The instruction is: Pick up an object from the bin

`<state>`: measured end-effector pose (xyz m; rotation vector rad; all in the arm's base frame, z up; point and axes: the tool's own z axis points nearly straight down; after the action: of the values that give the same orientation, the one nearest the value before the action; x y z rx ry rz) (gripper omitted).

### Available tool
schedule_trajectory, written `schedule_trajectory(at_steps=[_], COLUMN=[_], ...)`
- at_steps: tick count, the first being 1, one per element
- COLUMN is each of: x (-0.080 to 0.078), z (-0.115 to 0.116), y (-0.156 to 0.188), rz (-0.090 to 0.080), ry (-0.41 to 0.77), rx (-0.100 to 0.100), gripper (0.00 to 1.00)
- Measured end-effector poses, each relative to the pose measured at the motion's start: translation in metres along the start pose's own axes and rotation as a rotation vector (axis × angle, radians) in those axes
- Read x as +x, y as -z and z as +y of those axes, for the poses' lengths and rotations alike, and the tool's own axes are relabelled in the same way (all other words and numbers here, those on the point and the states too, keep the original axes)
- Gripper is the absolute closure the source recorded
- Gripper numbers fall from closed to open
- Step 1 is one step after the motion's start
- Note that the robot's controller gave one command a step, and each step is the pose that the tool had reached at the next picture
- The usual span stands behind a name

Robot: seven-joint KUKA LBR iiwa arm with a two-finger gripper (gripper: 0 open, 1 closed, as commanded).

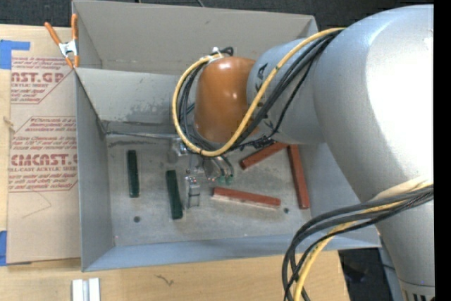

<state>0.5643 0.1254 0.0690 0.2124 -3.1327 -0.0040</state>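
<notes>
Hanging clear of the bin walls (91,173), the hand (192,188) is beside a green stick (173,195); its grip cannot be told

Bulky silver-grey rounded arm (380,123) enters from right; biggest link fills near right, next link reaches left toward scene's middle. Glossy orange dome-shaped wrist cover (220,106) caps arm's left end, tilted downward. Yellow and black cables (180,106) loop round cover's left side, then run right along arm's upper edge; second bundle arcs across near right. Small metal two-finger gripper (192,185) hangs under cover, pointing down, set low, just left of middle.
</notes>
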Motion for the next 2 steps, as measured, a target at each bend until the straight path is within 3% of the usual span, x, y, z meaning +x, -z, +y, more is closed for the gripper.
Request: schedule_trajectory(at_steps=[1,2], x=[-0.001,-0.023], z=[-0.002,-0.006], y=[0.001,0.085], rz=[-0.003,-0.012], ry=[-0.003,0.067], rx=[0.001,0.003], gripper=[1.00,1.00])
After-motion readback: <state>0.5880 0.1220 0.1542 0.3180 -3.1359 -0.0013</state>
